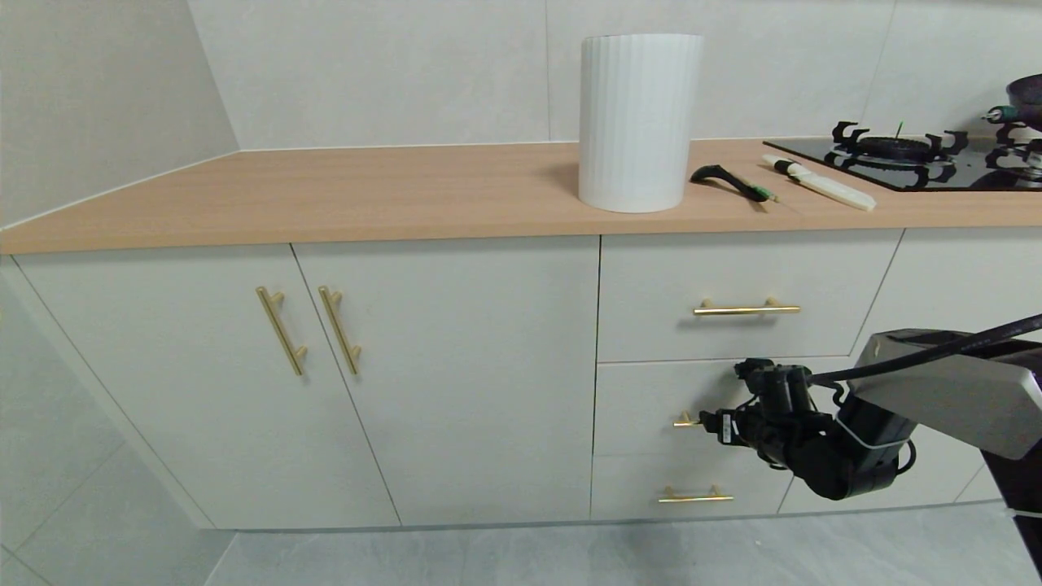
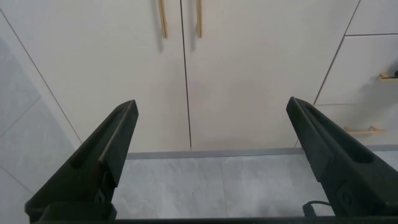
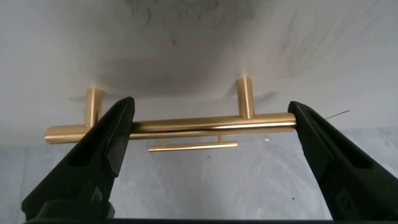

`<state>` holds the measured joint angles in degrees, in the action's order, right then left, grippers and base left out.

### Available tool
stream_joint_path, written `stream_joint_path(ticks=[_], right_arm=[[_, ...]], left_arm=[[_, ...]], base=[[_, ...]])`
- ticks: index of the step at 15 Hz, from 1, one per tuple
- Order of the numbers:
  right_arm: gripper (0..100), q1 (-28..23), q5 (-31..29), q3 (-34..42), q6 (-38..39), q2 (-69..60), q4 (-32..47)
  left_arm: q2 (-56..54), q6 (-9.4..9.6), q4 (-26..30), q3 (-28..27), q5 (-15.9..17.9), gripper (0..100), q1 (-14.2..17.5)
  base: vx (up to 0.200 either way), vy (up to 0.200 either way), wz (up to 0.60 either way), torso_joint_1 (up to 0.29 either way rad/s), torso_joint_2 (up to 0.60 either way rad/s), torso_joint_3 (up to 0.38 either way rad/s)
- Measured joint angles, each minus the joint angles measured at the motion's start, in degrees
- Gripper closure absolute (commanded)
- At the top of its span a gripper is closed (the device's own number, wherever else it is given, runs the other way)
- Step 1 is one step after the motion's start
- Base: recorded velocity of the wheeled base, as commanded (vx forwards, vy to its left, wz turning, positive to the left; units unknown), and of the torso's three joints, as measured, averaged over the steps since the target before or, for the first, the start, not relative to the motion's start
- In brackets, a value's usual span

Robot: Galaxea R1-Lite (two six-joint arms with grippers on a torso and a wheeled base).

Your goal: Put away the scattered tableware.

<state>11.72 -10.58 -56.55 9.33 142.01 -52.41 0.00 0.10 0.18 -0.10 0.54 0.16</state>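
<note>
Tableware (image 1: pixel 818 183), slender, on woodgrain counter (image 1: pixel 366 191)

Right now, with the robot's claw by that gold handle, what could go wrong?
1. The right gripper is open at the middle drawer's handle, but lined up toward one end of the bar. Closing there might pull the drawer crooked or slip off the smooth metal.
2. The black-handled tool and white knife lie on the counter above the drawers. A hard yank might jolt them.
</note>
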Motion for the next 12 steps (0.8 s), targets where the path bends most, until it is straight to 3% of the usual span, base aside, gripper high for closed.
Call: stream_joint_path(ticks=[12], right_arm=[[0, -0.1, 0.0, -0.6, -0.1, 1.0, 2.4]], left_arm=[[0.0, 0.00, 0.0, 0.0, 0.0, 0, 0.0]], base=[[0.000, 0.000, 0.00, 0.000, 0.00, 0.000]])
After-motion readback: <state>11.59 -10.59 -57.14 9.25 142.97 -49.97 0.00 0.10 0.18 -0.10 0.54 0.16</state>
